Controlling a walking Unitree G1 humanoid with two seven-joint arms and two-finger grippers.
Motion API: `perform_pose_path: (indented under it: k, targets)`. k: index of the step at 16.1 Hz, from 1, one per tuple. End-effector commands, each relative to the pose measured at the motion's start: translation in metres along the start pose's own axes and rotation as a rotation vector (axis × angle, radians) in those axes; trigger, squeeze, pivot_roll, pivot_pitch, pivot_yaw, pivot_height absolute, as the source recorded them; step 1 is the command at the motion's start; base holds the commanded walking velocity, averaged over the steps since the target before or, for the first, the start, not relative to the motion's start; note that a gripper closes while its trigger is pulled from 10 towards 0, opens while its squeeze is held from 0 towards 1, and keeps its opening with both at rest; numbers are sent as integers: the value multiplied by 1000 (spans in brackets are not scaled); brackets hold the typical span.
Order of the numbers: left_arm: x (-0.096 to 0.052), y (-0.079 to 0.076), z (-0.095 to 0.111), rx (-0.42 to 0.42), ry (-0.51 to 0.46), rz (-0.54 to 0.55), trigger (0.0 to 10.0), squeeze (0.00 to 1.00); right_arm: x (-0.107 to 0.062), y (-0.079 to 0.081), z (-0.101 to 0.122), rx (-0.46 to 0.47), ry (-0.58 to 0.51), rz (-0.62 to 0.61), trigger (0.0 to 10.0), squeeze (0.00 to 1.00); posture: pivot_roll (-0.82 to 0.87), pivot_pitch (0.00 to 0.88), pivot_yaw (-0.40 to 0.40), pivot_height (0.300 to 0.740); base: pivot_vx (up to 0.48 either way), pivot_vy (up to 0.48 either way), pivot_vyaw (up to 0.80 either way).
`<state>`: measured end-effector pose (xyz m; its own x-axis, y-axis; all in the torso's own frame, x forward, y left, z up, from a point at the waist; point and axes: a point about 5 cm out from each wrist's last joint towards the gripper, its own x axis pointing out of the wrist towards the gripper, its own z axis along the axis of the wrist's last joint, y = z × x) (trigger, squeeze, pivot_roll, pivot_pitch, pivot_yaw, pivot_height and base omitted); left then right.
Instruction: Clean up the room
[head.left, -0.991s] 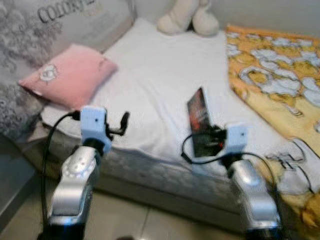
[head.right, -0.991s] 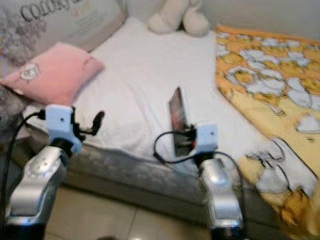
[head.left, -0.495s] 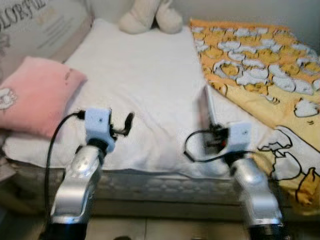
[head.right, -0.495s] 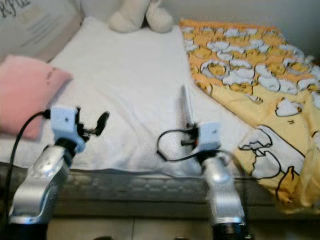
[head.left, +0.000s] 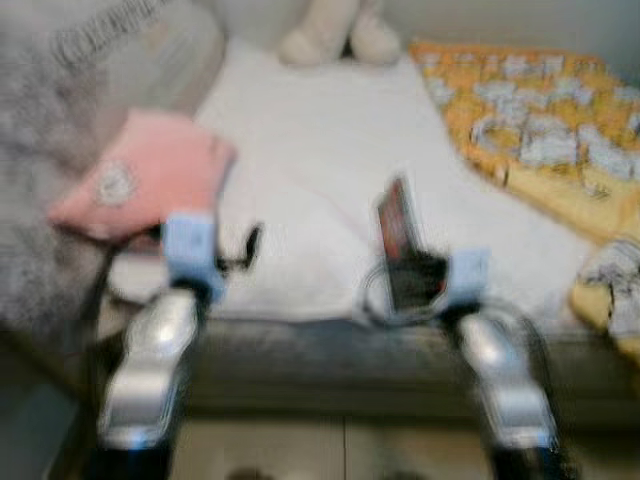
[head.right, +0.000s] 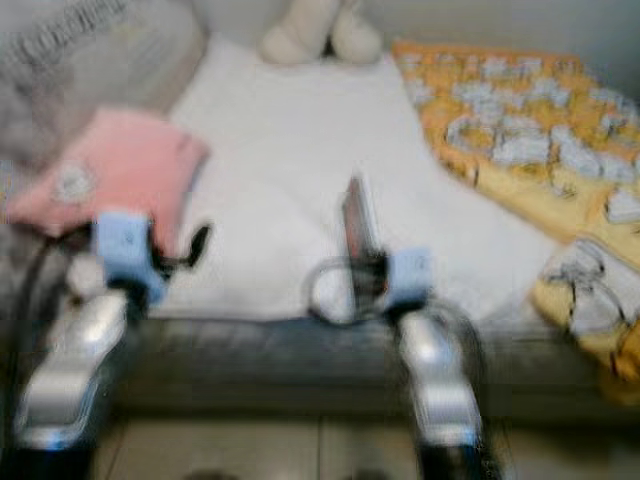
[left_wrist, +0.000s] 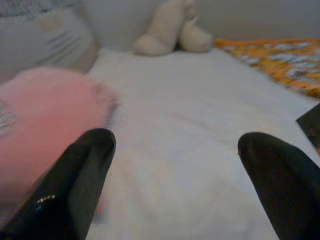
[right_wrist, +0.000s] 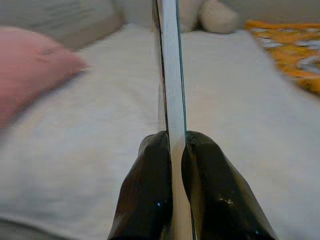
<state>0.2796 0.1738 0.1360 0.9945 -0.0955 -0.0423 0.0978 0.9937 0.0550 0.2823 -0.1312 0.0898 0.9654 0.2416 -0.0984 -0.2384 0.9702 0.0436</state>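
My right gripper (head.left: 412, 283) is shut on a thin dark book (head.left: 398, 238) and holds it upright on edge above the front of the white bed (head.left: 320, 150). In the right wrist view both fingers (right_wrist: 152, 165) press the book's pale page edge (right_wrist: 169, 65). Held level to the left of the book, my left gripper (head.left: 250, 245) stands open with nothing in it; its wrist view has the two fingertips (left_wrist: 95, 150) wide apart over the sheet. The eye views are blurred.
A pink pillow (head.left: 150, 175) lies at the bed's left, with a grey printed cushion (head.left: 120, 50) behind it. A cream plush toy (head.left: 340, 35) sits at the head. A yellow patterned blanket (head.left: 540, 130) covers the right side. Pale tiled floor (head.left: 320, 450) lies below the mattress edge.
The whole picture has shifted and blurred, so the camera moved. The book stays clamped in my right gripper, and my left gripper stays open.
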Motion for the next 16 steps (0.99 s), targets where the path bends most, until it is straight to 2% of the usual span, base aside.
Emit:
perform_pose_path:
  k: [1, 3, 4, 5, 9, 16]
  targets:
    - [4, -8, 5, -6, -14, -17, 10000, 0, 3, -6, 17, -26, -78, -8, 0, 0, -24, 0, -5, 740, 0, 446, 0]
    - [5, -8, 4, 3, -9, 3, 10000, 0, 5, -8, 20, -28, -90, -15, 0, 0, -24, 0, -5, 740, 0, 414, 0]
    - [8, -7, 1, 35, 16, 21, 10000, 0, 6, -10, 21, -30, -93, -19, 0, 0, -24, 0, -5, 740, 0, 0, 0]
    - [8, -8, 2, 18, 8, 10, 10000, 0, 7, -11, 22, -32, -97, -22, 0, 0, -24, 0, -5, 740, 0, 0, 0]
    - [8, -6, 11, 13, -48, 6, 10000, 0, 12, -12, 27, -41, -116, -17, 0, 0, -20, 0, -4, 740, 472, 0, 0]
    - [8, -7, 13, 11, -62, 3, 10000, 0, 15, -10, 27, -40, -119, -5, 0, 0, -7, 0, -9, 740, 467, 0, 0]
